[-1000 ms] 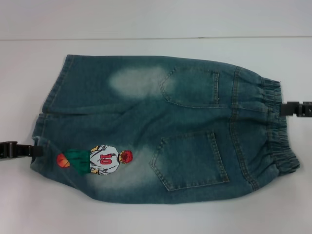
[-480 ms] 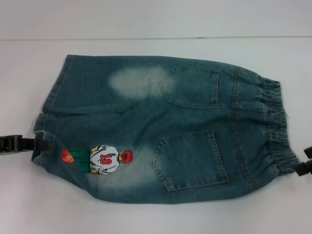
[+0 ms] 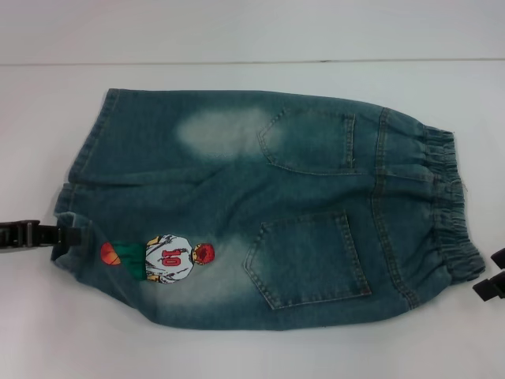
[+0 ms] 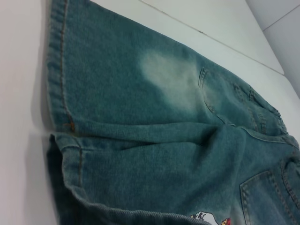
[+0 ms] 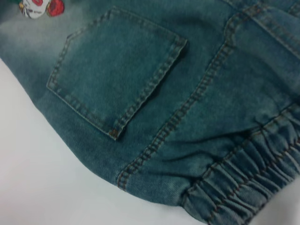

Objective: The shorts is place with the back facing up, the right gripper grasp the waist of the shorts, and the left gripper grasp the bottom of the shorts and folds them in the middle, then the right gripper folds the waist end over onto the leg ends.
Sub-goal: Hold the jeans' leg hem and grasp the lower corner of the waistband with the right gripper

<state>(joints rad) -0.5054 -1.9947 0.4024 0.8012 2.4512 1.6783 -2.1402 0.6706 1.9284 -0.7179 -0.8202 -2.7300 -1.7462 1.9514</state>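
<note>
The shorts lie flat, back up, both back pockets showing. The waist points right and the bottom of the shorts points left, the near leg carrying the cartoon figure. My left gripper comes in level from the left, its tip closed on the near leg's hem, which is slightly bunched there. My right gripper is open at the right edge, just beside the waist's near corner. The left wrist view looks along the leg ends. A back pocket and the ruched waist show in the right wrist view.
The shorts rest on a white table. Its far edge runs across the head view above the shorts, with a pale surface beyond it. Bare tabletop shows on all sides of the cloth.
My right gripper left the middle of the waist and moved to its near corner. My left gripper stayed closed on the near leg's hem.
</note>
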